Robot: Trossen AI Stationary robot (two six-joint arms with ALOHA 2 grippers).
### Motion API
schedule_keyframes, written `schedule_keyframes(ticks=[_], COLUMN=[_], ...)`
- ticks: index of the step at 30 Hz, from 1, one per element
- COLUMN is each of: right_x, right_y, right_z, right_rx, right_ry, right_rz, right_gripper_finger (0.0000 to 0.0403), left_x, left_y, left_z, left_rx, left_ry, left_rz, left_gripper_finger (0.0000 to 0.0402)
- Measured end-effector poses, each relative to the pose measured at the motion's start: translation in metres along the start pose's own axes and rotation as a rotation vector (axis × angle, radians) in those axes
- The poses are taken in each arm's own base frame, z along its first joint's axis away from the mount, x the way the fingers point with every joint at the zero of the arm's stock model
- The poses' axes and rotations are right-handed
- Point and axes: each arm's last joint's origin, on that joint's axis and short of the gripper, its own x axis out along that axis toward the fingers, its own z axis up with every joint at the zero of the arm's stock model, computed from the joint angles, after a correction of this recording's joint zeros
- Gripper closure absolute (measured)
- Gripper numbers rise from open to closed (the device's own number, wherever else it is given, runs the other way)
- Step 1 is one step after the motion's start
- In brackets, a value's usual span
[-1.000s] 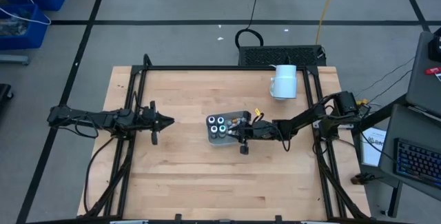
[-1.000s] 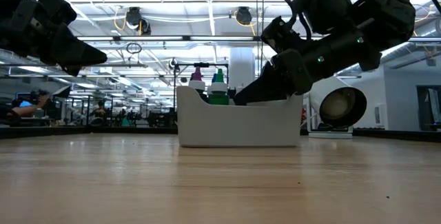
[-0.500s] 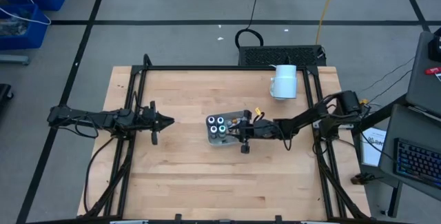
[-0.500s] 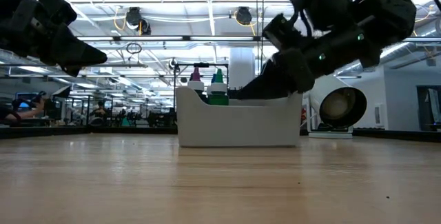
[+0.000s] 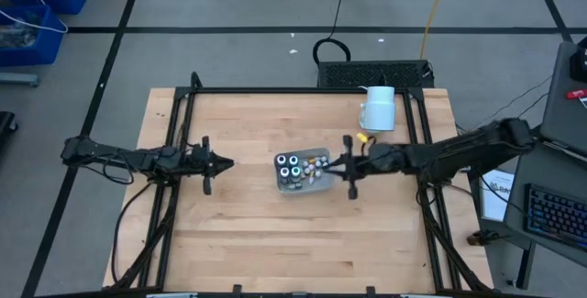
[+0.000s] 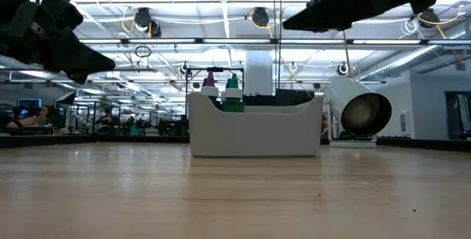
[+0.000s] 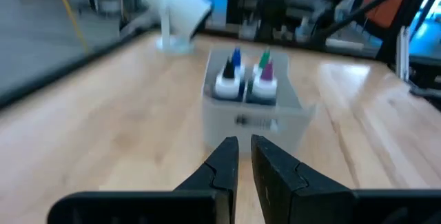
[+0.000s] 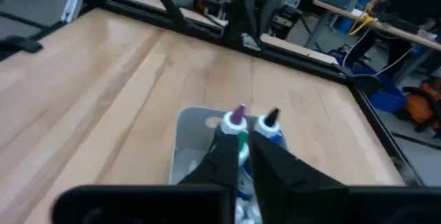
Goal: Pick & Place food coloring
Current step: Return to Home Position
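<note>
A white cylinder lies upper right of the central tray (image 5: 323, 187). The left gripper (image 5: 226, 162) and right gripper (image 5: 333, 163) flank it, fingers together, empty. Bottles (image 5: 291, 166) stand upright inside, coloured tips above white collars.

Coloring btls (image 8: 233, 121) in bin (image 8: 183, 148)

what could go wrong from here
The right gripper, shut, hangs well above the right end of the pale grey rectangular bin; a low swing could nudge the bin and topple the small food coloring bottles standing inside. The large white cylinder lies on the wooden table beside the right arm, so a wide swing might clip it. The left gripper hangs farther off.
</note>
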Motion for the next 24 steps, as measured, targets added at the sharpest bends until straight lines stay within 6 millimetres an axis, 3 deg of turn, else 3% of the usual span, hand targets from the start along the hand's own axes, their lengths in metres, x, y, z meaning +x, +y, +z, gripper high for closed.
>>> schedule_keyframes(ticks=[3,6,13,17,24], right_x=[-0.018,-0.035,-0.068,-0.083,-0.096], right_y=[-0.019,-0.029,-0.017,-0.012,-0.015], right_z=[-0.004,-0.019,-0.063,-0.077,-0.091], right_rx=[0.062,0.161,0.219,0.246,0.259], right_ry=[-0.023,-0.082,-0.142,-0.273,-0.332], right_rz=[-0.012,-0.023,-0.022,-0.043,-0.085], right_gripper_finger=[0.0396,0.0397,0.0402,0.0402,0.0402], left_x=[0.001,0.000,-0.001,-0.002,-0.002], left_y=[-0.001,-0.003,-0.006,-0.006,-0.005], left_z=[0.002,0.007,0.006,0.010,0.011], left_rx=[0.053,0.074,0.109,0.127,0.205], left_ry=[-0.090,-0.147,-0.142,-0.175,-0.186], left_rz=[0.008,0.016,0.006,0.031,0.075], left_gripper_finger=[0.0355,0.0357,0.0396,0.0397,0.0397])
